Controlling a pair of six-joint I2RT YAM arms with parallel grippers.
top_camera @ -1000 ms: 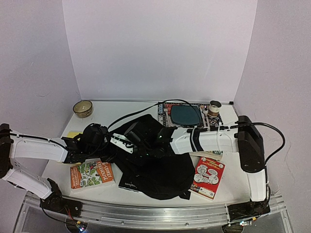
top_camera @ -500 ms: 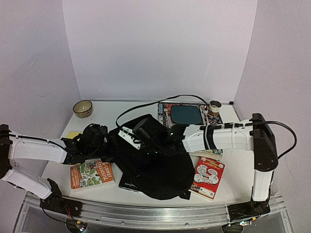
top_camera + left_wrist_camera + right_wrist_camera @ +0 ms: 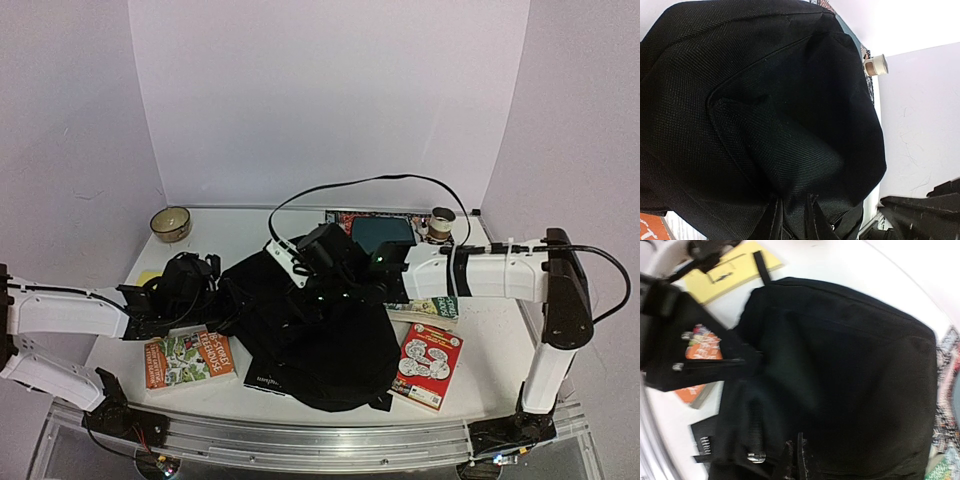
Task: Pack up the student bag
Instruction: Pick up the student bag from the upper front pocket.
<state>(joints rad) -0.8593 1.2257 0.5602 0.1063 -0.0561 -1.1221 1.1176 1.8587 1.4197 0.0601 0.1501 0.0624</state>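
The student bag (image 3: 330, 350) is a soft black backpack slumped across the middle of the table; it fills the left wrist view (image 3: 765, 100) and the right wrist view (image 3: 855, 365). My left gripper (image 3: 218, 300) is at the bag's left edge. Its fingers stand slightly apart with a fold of the bag's fabric between them (image 3: 796, 207). My right gripper (image 3: 305, 282) hangs over the bag's back left part. In the blurred right wrist view its fingers (image 3: 796, 452) sit close together against the black cloth, and I cannot make out whether any fabric is pinched.
An orange book (image 3: 188, 358) lies front left and a red book (image 3: 430, 364) front right. A green book (image 3: 425, 308) lies under the right arm. A bowl (image 3: 170, 223), a yellow pad (image 3: 150, 276), a teal slab on a patterned book (image 3: 385, 232) and a small roll (image 3: 442, 222) sit farther back.
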